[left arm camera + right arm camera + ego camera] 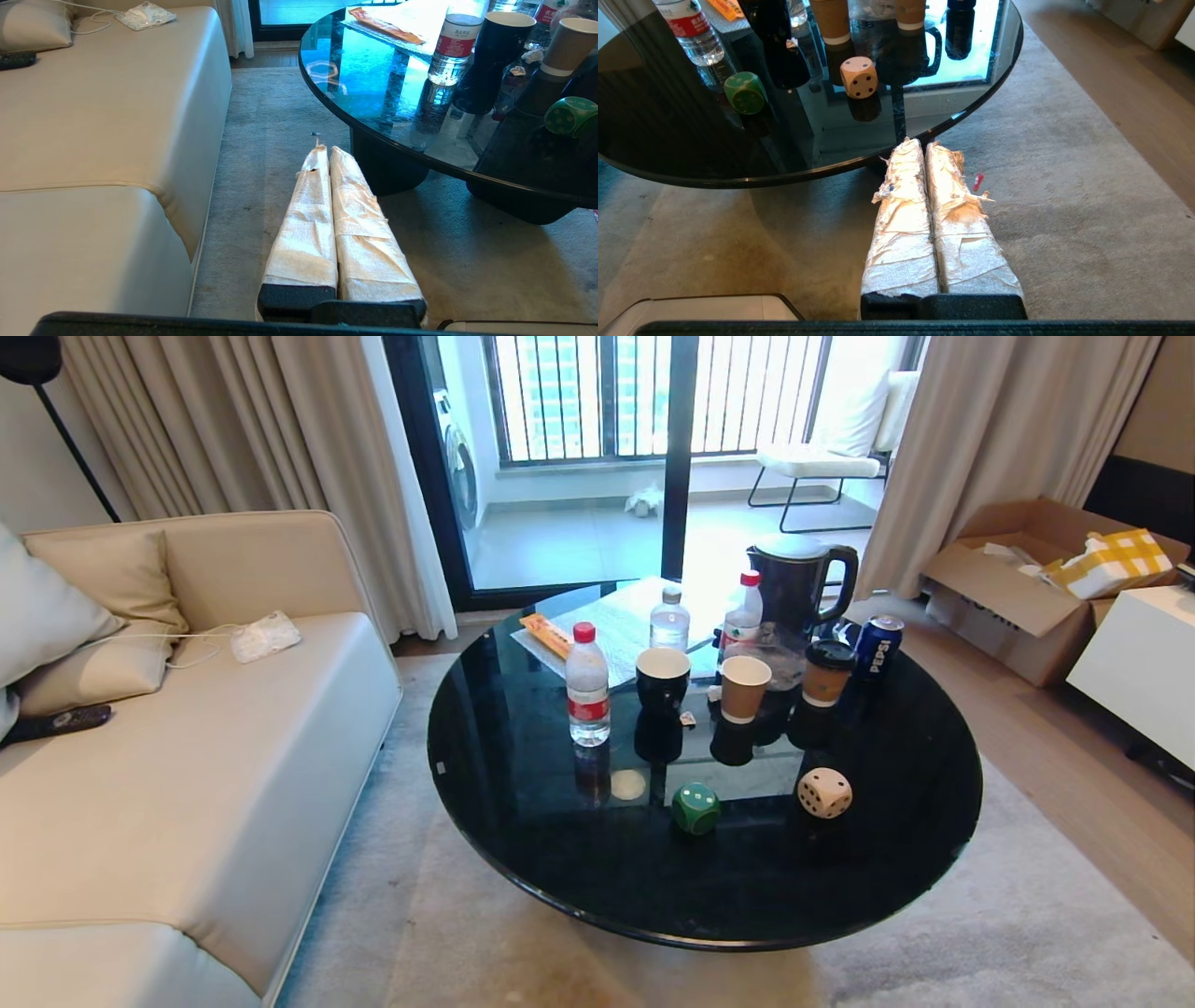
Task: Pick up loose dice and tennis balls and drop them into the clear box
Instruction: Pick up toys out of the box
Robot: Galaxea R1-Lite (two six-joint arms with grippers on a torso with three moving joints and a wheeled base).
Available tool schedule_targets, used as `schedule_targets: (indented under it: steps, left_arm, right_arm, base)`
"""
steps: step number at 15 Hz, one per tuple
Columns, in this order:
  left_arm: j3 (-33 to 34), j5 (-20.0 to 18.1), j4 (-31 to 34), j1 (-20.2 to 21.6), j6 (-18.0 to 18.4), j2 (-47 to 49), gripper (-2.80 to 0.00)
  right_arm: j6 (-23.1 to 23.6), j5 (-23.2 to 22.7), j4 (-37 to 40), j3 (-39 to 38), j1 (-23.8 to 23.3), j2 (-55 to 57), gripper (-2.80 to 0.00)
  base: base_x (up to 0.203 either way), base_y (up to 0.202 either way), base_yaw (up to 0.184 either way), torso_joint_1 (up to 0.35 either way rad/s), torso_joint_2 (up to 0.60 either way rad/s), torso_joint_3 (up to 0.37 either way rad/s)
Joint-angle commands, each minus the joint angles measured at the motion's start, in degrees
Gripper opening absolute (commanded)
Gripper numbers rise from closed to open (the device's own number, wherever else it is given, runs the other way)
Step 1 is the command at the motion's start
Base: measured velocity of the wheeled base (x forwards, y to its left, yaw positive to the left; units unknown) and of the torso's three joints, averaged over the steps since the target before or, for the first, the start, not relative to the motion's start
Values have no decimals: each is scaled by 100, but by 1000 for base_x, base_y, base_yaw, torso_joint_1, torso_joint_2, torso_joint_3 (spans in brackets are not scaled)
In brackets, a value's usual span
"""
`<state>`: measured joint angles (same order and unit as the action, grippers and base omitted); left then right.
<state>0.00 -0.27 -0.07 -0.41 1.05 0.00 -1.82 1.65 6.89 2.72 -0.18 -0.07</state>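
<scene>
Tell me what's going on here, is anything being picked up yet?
Nothing yet. The left end effector and right end effector are both shut and empty, hanging high over the carpet beside the round black table. A green die and a beige die sit loose on the table. No clear box or tennis balls are visible.

Head camera looks down on the round table (485,821); both wrist cameras share its near edge.

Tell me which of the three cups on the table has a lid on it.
The brown paper cup with the black lid, standing next to the Pepsi can. The plain brown paper cup and the black cup are both open-topped.
</scene>
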Motion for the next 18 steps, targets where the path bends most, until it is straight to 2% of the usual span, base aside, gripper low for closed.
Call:
schedule_targets:
  steps: [1, 18]
  left_arm:
    - [0, 0, -1, -2, 1, 0, -280]
    - [0, 0, -4, -2, -8, 0, -280]
  right_arm:
    - [-3, 2, 6, 1, 1, -1, -280]
    - [-3, 10, 6, 1, 1, -1, -280]
  base:
    - [0, 0, 0, 5, 2, -171]
    - [0, 0, 0, 2, 2, -196]
